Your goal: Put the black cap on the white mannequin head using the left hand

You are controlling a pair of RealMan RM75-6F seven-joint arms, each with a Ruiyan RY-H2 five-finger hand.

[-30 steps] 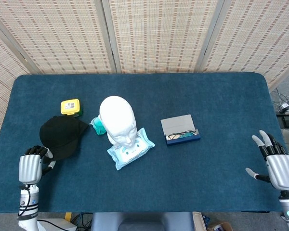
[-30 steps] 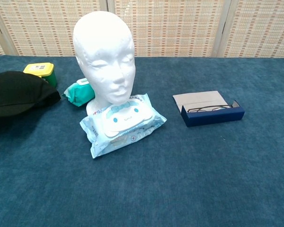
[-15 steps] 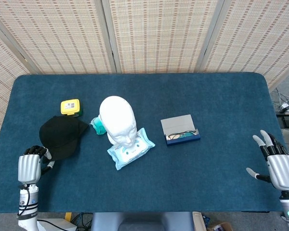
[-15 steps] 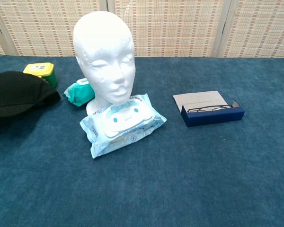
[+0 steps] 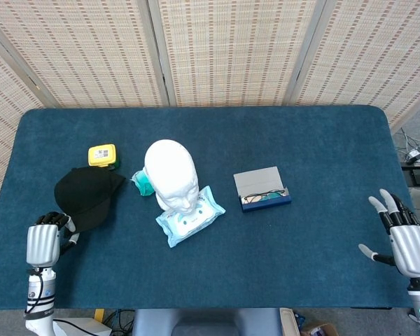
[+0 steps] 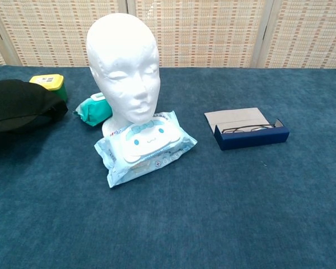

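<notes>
Left hand (image 5: 43, 243) has its fingers curled on the cap (image 5: 86, 197) brim, we judge; the head (image 5: 169, 172) stands well to its right. Our loose brim hold could slip, or the cap could topple it.

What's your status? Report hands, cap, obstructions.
Left hand grips black fabric cap at its edge; right hand open, idle. White foam mannequin head bare, upright. Path between looks clear.
</notes>
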